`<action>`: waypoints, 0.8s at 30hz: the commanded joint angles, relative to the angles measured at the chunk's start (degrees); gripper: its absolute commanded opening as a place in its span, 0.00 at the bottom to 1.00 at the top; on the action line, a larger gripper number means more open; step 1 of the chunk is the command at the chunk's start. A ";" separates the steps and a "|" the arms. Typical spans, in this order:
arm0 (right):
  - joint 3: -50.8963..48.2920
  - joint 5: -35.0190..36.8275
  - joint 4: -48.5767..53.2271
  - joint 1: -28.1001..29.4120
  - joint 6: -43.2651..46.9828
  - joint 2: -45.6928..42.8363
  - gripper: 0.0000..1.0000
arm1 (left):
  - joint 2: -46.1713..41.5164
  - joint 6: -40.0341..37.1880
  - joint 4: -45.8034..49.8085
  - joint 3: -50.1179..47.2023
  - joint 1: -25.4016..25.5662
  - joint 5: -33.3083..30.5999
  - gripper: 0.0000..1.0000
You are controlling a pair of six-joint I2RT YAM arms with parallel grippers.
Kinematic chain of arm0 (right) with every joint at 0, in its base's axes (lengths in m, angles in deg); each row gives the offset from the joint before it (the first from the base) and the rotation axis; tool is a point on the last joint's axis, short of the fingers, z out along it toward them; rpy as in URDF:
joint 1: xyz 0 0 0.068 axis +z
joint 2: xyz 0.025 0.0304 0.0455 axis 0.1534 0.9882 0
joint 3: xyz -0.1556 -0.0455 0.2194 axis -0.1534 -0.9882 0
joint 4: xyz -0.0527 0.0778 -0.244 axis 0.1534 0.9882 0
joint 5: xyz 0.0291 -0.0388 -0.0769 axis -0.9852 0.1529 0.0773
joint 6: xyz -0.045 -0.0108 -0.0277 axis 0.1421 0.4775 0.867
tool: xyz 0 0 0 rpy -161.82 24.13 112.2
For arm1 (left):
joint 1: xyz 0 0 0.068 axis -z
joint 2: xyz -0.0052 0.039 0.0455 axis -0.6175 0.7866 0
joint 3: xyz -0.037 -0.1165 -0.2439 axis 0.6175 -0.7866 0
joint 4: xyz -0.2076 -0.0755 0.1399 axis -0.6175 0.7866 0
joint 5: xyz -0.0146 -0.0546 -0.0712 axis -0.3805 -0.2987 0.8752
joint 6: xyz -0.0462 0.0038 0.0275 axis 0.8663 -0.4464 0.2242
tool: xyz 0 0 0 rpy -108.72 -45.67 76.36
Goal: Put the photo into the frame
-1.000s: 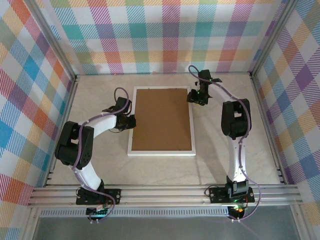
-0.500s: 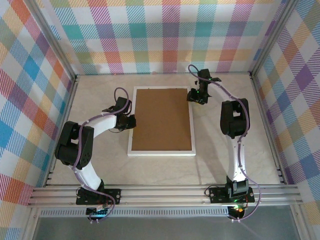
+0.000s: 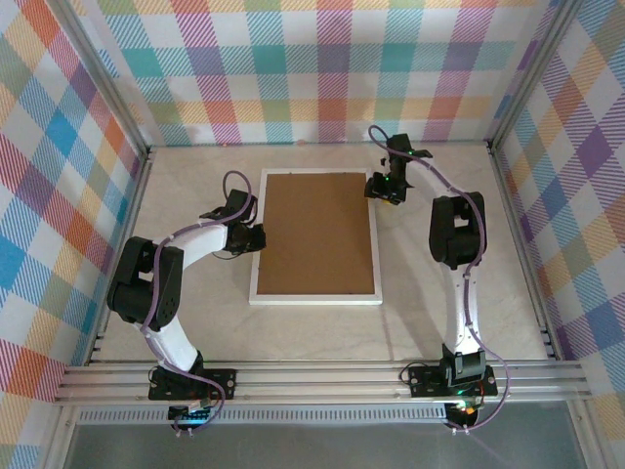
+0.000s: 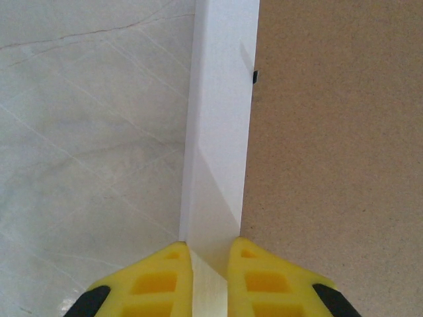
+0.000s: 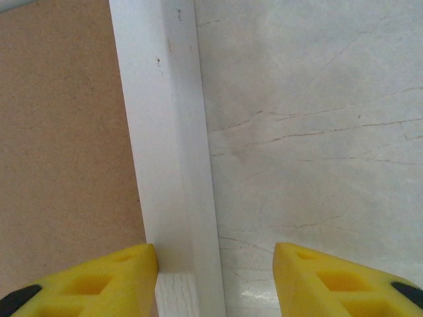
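Frame, white-moulded, face down at mid-bench, brown backing board uppermost. Pinched on its 9 o'clock rail by left end effector, fingers narrow on either side of the moulding. Straddled near the 1 o'clock corner by right end effector, half-wide, one finger by the board, the other over bare bench, gripping nothing. Probably rigid and fairly weighty, with breakable glazing underneath and slick painted rails. Best taken by opposite long rails and kept level, never by the thin board.
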 commanded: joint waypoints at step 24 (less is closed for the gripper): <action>4.75 7.95 14.48 8.82 -1.38 10.03 0.60 | 1.85 0.23 3.37 -0.02 1.71 3.01 0.13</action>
